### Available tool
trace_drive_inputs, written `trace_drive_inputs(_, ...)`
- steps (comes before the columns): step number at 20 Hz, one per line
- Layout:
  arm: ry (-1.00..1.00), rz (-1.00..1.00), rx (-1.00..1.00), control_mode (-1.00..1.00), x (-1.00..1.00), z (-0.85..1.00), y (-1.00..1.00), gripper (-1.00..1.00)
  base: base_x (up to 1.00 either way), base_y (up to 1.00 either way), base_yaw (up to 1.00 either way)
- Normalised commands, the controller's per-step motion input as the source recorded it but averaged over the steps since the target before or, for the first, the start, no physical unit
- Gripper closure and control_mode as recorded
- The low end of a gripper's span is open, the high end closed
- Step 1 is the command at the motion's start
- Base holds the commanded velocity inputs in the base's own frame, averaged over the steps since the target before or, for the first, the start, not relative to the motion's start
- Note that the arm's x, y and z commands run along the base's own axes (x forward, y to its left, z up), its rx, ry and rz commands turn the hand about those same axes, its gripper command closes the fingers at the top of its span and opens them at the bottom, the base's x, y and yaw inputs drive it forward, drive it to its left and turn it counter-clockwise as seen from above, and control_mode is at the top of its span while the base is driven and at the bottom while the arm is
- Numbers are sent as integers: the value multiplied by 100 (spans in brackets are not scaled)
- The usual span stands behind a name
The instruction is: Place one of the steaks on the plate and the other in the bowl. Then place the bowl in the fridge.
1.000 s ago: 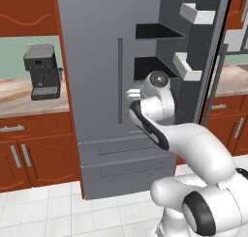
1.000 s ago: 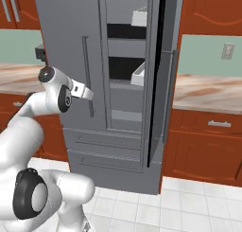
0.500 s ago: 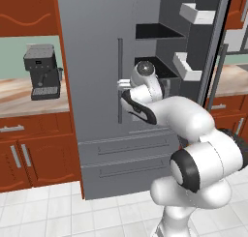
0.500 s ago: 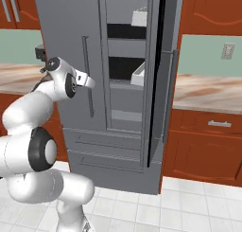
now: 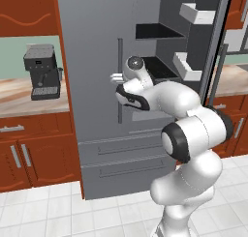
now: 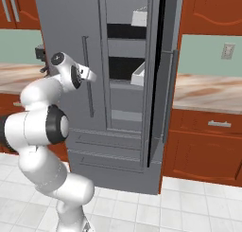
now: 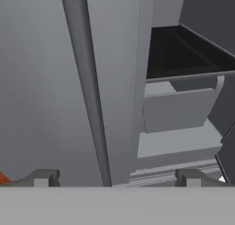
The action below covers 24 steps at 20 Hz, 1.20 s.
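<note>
End effector (image 7: pixel 114 177) wide open (empty) facing fridge (image 7: pixel 46 81).

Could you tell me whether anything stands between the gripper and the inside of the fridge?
The fridge's right door is swung open, baring dark shelves. The open gripper faces the closed left door's bar handle, with the shelves off to one side. Nothing visible blocks them.

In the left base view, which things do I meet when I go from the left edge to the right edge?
Coffee machine → handle of the shut fridge door → claw → open fridge shelves → white door bins.
</note>
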Motion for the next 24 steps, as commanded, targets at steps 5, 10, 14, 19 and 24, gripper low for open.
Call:
trace_drive_inputs(5, -5, 0, 0, -100, 57, -21, 23, -100, 0, 0, 0)
trace_drive_inputs(10, -6, 0, 0, -100, 48, -31, 0, -100, 0, 0, 0)
trace_drive_inputs(14, -1, 0, 0, -100, 51, -14, 0, -100, 0, 0, 0)
trace_drive_inputs(19, 4, 0, 0, -100, 69, -4, 0, -100, 0, 0, 0)
trace_drive_inputs(24, 5, 0, 0, -100, 63, 0, 0, 100, 0, 0, 0)
